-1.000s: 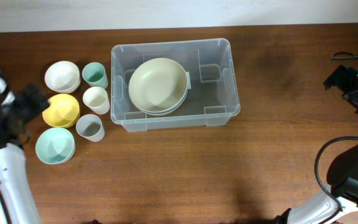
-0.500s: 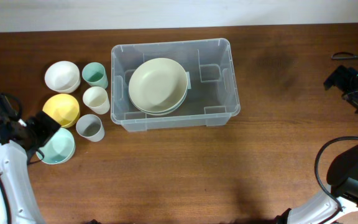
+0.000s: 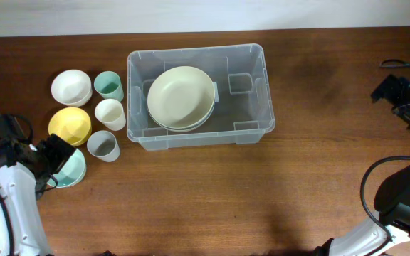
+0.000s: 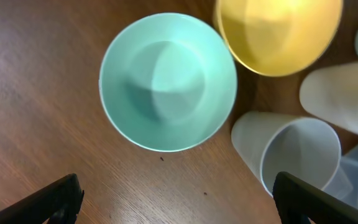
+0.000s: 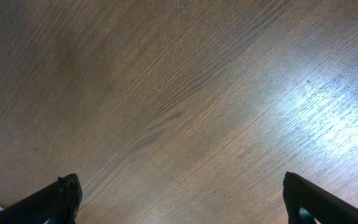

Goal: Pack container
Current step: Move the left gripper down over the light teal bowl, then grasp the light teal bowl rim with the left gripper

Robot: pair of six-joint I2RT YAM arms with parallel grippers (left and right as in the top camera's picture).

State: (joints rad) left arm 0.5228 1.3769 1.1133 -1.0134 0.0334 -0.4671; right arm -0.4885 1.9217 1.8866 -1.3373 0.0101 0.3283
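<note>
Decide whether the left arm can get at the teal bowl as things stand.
Probably yes: the left pincer hangs open right over the teal bowl, with nothing covering it. The yellow bowl and grey cup crowd one side, though.

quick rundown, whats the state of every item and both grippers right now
container, open, no lid, upright, holds cream bowls only
cream bowls, stacked upright in the container's left part
white bowl, upright on table, empty
teal cup, upright, empty
cream cup, upright, empty
grey cup, upright, empty
yellow bowl, upright, empty
mint bowl, upright, empty, under left gripper
left gripper, open, holding nothing
right gripper, open, over bare table
</note>
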